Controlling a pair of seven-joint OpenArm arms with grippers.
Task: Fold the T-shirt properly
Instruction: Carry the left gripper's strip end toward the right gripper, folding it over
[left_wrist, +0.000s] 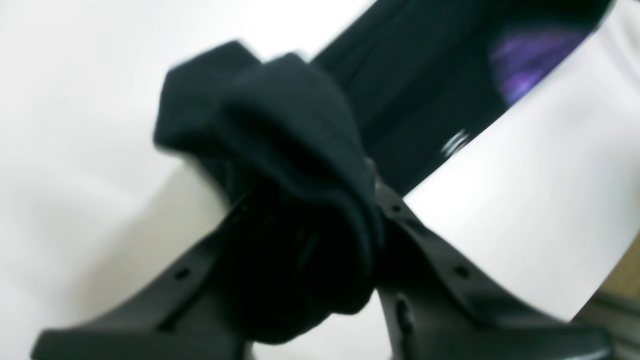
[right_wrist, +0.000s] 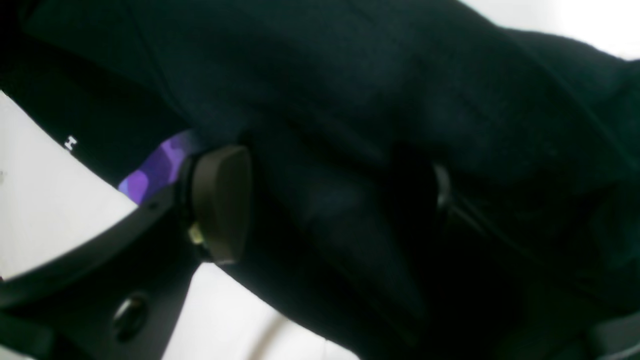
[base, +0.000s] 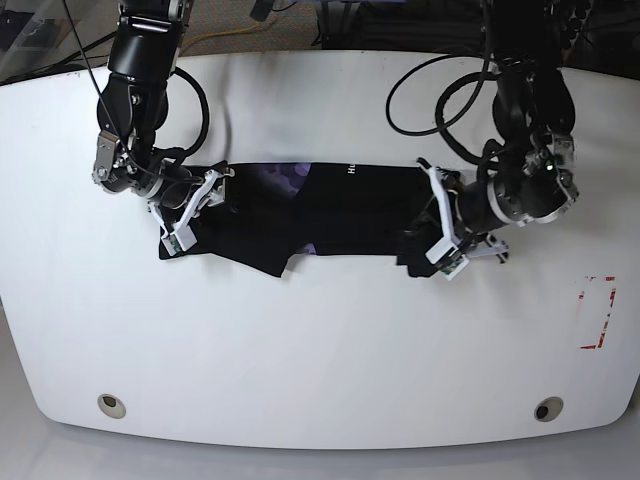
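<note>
Black cotton T-shirt with purple print is stretched mid-frame across the white counter, one end pinched by closed left fingers, the other under open right fingers; uneven pulling could skew the fold.

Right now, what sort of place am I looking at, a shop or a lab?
Most likely a robotics lab bench. Two cabled robot arms, the left gripper pinching one end and the right gripper open at the other, reach over a black T-shirt on a bare white table, with loose cables behind.
</note>
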